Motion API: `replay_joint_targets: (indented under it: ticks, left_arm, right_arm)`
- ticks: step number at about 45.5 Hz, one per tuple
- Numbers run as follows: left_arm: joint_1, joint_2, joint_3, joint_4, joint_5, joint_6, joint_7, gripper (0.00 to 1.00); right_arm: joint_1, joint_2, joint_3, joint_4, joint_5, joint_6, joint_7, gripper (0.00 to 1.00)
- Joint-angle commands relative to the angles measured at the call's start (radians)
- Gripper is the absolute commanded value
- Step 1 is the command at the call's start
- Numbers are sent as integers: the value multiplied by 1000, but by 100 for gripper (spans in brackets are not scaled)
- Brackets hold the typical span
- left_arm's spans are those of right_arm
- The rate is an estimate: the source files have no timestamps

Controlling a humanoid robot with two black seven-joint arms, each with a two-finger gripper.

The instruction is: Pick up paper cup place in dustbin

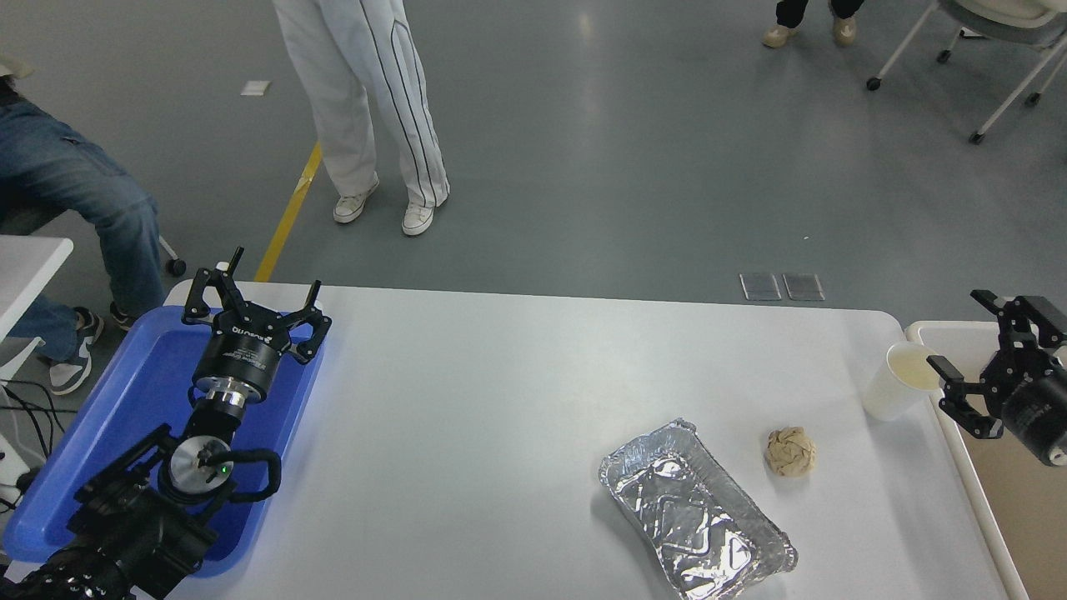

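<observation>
Right gripper (975,367) hangs spread over the dustbin (959,433); left gripper (250,310), also spread, parks above the blue tray (125,392). At the surface's (500,392) three o'clock edge stands the paper cup (900,381): likely light, crushable, best pinched gently mid-wall.

The dustbin (959,433) and the right arm (1034,408) run off the picture's right edge.

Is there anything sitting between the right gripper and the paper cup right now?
Only the dustbin's rim. The right gripper is open just right of the paper cup. The paper ball lies nearer the camera, off that line.
</observation>
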Motion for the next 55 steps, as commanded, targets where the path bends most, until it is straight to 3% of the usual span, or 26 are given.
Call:
replay_joint_targets:
  ticks: [1,26,33,42,55]
  left_arm:
    - [0,1,0,0,0,0,0,100]
    - [0,1,0,0,0,0,0,100]
    - [0,1,0,0,0,0,0,100]
    - [0,-1,0,0,0,0,0,100]
    - [0,1,0,0,0,0,0,100]
  right_arm:
    - [256,-123,-368,48,-9,61,0,100]
    - [687,-138,-929,45,-38,231,-2,100]
    - [759,-46,-1011,40,-213,236,-5,100]
    - [877,9,-1113,38,-317,247,-7,100]
    - [1161,145,-1475,40,-339,305,-4,100]
